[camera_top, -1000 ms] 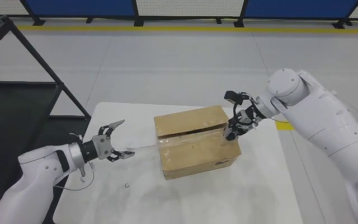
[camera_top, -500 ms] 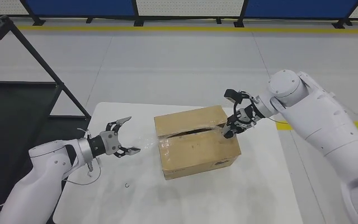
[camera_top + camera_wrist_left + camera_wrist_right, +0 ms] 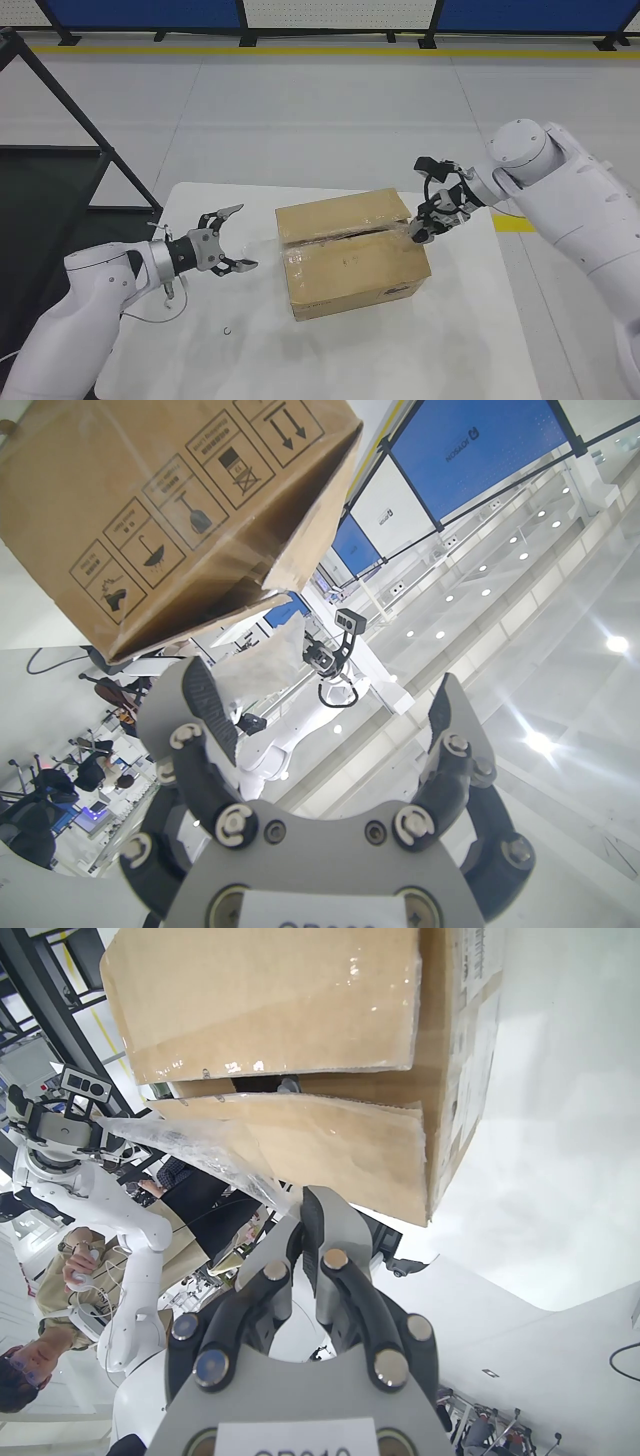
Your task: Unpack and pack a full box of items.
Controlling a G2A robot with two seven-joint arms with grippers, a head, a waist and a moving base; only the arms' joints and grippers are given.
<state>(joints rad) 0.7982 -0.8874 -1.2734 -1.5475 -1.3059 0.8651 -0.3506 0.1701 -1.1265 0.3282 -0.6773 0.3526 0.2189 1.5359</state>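
Tape strip [image 3: 190, 1148] stretches across the box [image 3: 350, 265] seam: right fingers [image 3: 312, 1223] pinch one end, left fingers [image 3: 205, 700] wide, other end clinging

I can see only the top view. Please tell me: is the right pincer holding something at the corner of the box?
Observer: Yes. In its wrist view the right pincer is shut on a strip of clear tape that stretches toward the other arm.
Operator: Can you see anything inside the box?
Observer: A little. Through the dark gap between the top flaps of the cardboard box, a small grey part shows. I cannot tell what it is.
Operator: Does the left pincer hold the tape too?
Observer: No. The left pincer is open, and the tape's far end only lies against one finger pad.
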